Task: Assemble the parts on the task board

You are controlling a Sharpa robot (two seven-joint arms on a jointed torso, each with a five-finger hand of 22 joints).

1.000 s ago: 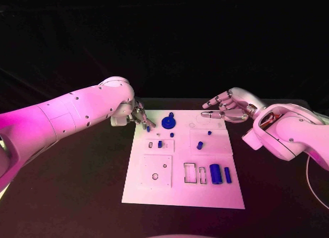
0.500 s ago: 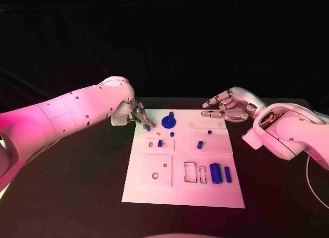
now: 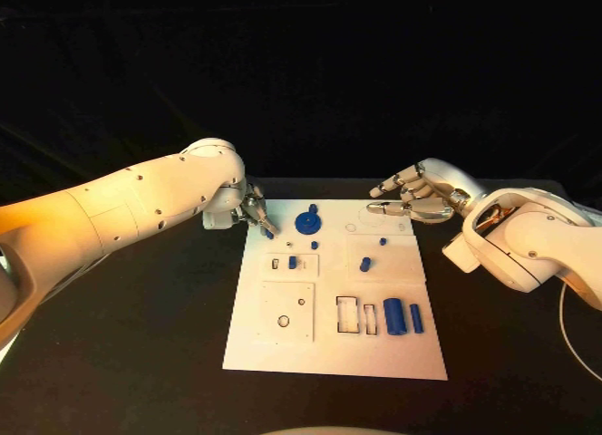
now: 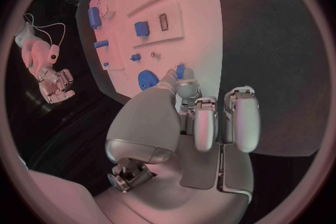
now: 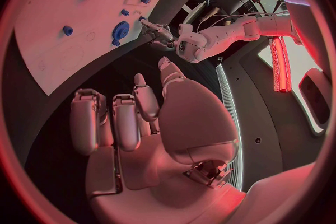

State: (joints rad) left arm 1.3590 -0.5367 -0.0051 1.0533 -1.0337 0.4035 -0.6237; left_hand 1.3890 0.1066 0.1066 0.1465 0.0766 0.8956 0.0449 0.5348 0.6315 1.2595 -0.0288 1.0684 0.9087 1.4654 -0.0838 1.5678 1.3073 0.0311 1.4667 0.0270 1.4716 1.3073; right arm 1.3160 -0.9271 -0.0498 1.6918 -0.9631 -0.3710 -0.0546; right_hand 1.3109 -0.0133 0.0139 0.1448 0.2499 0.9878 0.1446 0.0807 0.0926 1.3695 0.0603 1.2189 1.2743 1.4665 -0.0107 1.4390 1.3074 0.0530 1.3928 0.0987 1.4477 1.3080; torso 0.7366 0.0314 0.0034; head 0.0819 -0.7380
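Looking down from the head view, my left hand pinches a small blue peg at the flat white task board's far left corner, beside the round blue gear; my right hand hovers spread, holding nothing; left wrist view shows the same pinch; I reckon seating it needs careful lining-up next.

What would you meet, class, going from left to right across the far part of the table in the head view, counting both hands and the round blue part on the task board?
Left hand → round blue part → right hand.
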